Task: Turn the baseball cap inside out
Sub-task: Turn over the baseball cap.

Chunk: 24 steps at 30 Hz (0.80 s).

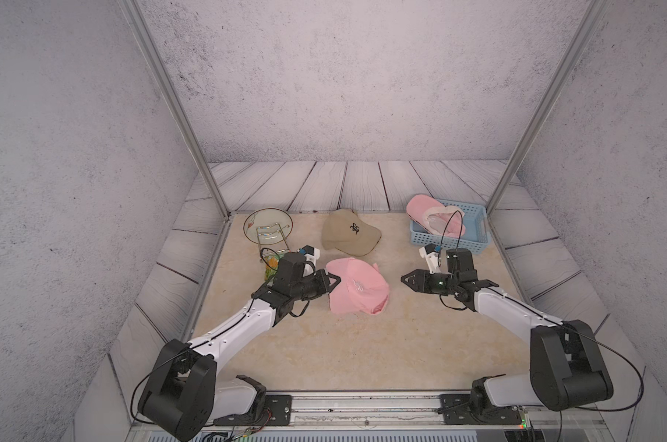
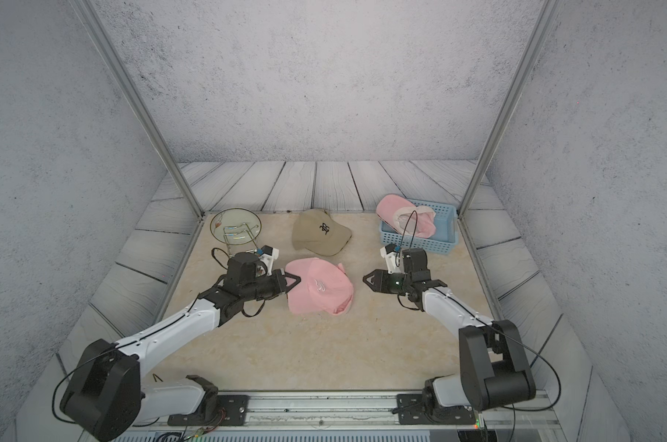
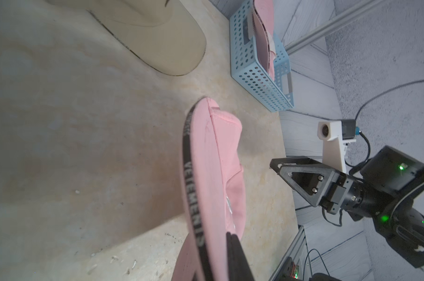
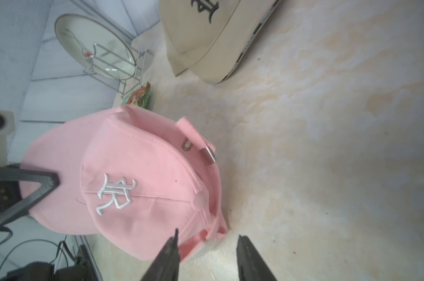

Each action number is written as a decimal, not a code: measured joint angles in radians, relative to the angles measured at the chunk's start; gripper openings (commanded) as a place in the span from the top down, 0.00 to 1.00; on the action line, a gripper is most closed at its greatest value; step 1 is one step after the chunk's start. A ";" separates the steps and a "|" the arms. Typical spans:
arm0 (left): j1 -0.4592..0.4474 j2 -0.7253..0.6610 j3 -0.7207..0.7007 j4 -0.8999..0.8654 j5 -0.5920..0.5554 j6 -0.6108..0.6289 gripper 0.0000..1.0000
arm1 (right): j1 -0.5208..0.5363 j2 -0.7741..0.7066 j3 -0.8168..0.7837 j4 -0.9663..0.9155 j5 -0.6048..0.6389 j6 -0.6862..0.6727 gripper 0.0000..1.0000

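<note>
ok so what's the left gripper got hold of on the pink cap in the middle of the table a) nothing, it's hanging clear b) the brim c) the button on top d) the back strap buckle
B: the left gripper is shut on the flat brim of the pink cap, on the side away from its strap buckle.

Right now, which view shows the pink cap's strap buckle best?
Right wrist: the strap buckle sits close and unobstructed on the pink cap. Both top views show the cap too small to make it out; left wrist shows mostly the brim, edge-on.
</note>
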 measured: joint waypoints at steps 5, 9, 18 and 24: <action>-0.025 -0.095 0.012 -0.077 -0.137 -0.199 1.00 | 0.113 -0.143 -0.047 0.063 0.052 -0.168 0.43; -0.048 -0.165 0.109 -0.198 -0.253 -0.367 1.00 | 0.252 -0.231 -0.138 0.175 0.084 -0.365 0.41; -0.054 -0.148 0.145 -0.265 -0.307 -0.728 1.00 | 0.472 -0.237 -0.284 0.489 0.209 -0.689 0.32; -0.085 -0.143 0.162 -0.297 -0.315 -0.830 1.00 | 0.568 -0.190 -0.293 0.656 0.367 -0.843 0.32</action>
